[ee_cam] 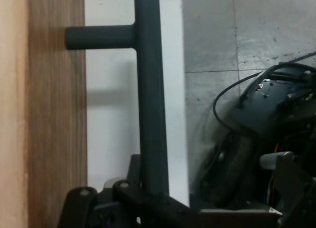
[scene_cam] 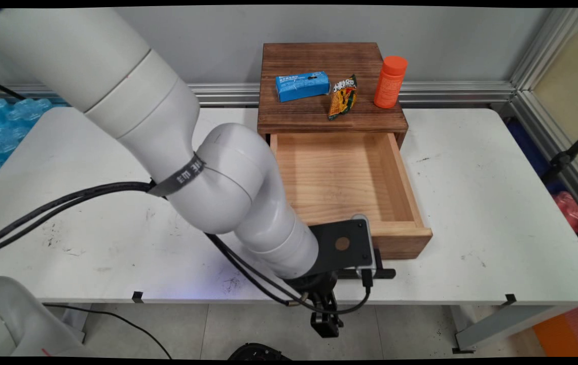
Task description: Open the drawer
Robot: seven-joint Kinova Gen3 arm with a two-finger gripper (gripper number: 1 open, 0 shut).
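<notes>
Black drawer handle between the gripper linkage, gripper fully open.

Cabinet at back of counter, drawer pulled out in front, on top a box left, packet middle, bottle right, hand at drawer handle.

Open drawer, with its handle at my gripper

I see the pale wooden drawer pulled well out of the dark wooden cabinet, toward the table's near edge. Its black T-bar handle juts from the front panel, running down into my gripper.
</notes>
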